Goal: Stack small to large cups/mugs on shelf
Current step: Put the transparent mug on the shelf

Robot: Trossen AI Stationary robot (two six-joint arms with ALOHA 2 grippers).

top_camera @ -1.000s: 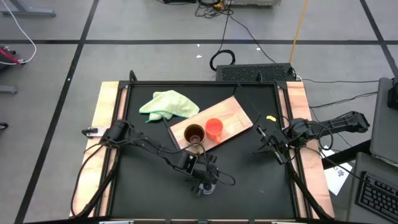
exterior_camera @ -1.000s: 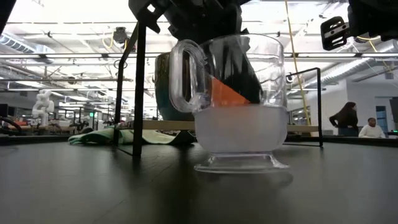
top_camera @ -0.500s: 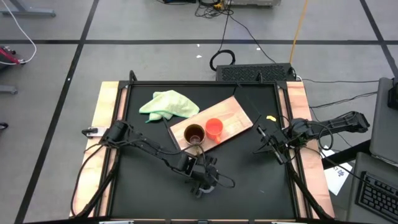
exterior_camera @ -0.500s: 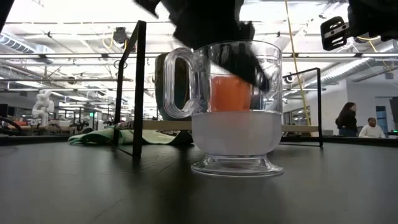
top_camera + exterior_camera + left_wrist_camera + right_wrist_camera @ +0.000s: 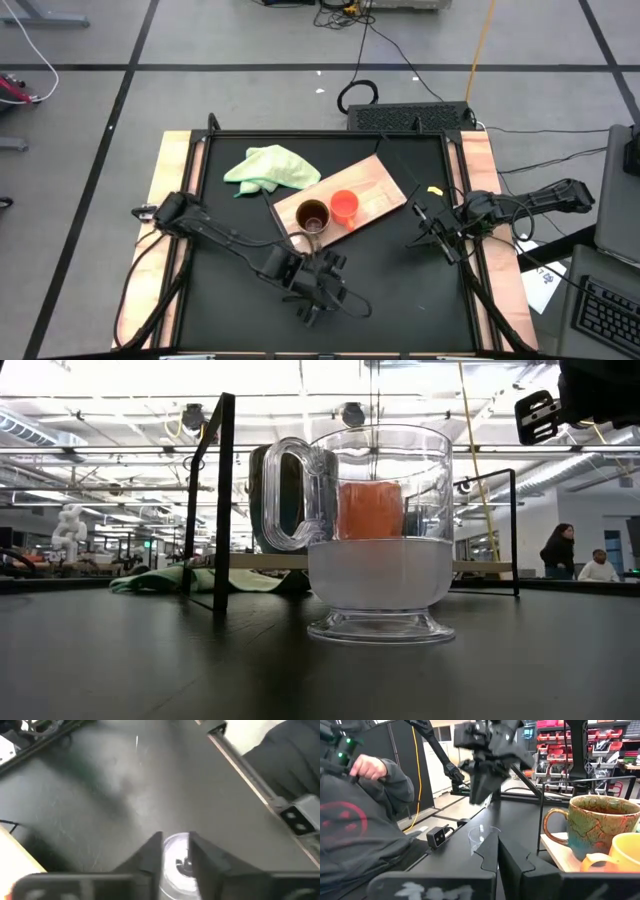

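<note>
The small clear glass cup [image 5: 380,550] stands upright on its foot on the black table near the front edge. It also shows in the right wrist view [image 5: 481,837]. My left gripper [image 5: 476,800] hangs above it, fingers pointing down and a little apart, and the cup [image 5: 176,862] shows through the gap. The tan-brown mug [image 5: 312,215] and the orange cup [image 5: 344,206] stand side by side on the light-wood shelf board [image 5: 380,188]. My right gripper [image 5: 425,232] is shut and empty at the table's right side.
A pale green cloth [image 5: 270,167] lies at the far left of the table, beside the board. A black frame post [image 5: 222,500] stands behind the glass cup. A person's hand and grey sleeve [image 5: 367,770] show beyond the table.
My left gripper had a finger inside the glass cup, which was tipped. It has set the cup flat on its foot, let go and risen clear out of it, shifting a little toward the table's left. The cup now stands alone, upright.
</note>
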